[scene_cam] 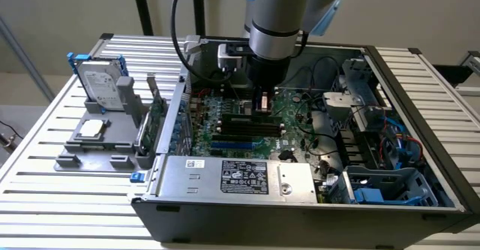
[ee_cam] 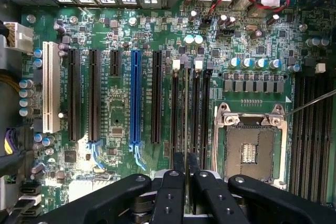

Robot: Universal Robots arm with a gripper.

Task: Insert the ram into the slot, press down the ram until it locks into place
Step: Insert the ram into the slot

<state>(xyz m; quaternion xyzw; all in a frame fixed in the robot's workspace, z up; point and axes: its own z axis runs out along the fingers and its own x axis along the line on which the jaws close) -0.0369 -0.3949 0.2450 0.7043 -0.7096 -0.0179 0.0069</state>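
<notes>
Jaws clamped on ram (ee_cam: 186,140), edge-on in slot (ee_cam: 187,73); motherboard (ee_cam: 121,103) inside open case (scene_cam: 300,225).

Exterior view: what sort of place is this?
Likely a robot lab bench: an open grey desktop computer case lies on a slatted white metal table, a silver hard drive in a grey holder beside it.
</notes>
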